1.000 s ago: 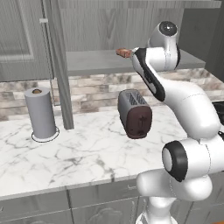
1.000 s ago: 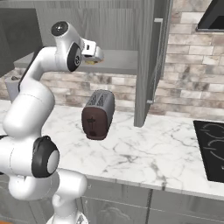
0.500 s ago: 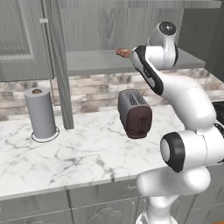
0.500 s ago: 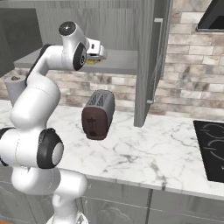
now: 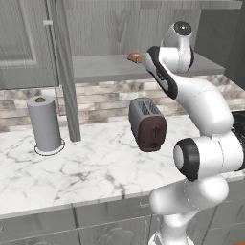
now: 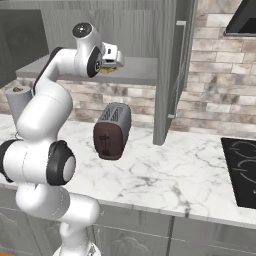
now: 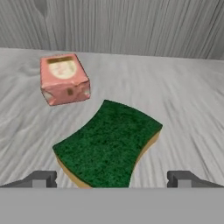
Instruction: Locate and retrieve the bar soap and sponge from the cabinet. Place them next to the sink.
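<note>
Tool [image 7: 112,178]: wide open, holding nothing, up at the cabinet shelf; two dark tips low in the hand view, one at each side of the sponge's near end.
Sponge [image 7: 108,144]: flat on the shelf, green side up, yellow below, between the tips; not touched as far as can be seen.
Bar soap [image 7: 64,78]: reddish block on the shelf, at 11 o'clock from the sponge, near but apart.
Cabinet [image 5: 119,67]: grey wood, door open, flat grey shelf.
Soap in left base view [image 5: 135,58]: just left of the white hand, on the shelf.
Toaster [image 5: 147,124]: dark, on the counter [image 5: 72,162], below the shelf.
Paper roll [image 5: 44,123]: upright on the counter, at 9 o'clock from the toaster.
Stove top [image 6: 242,167]: black, far right.
</note>
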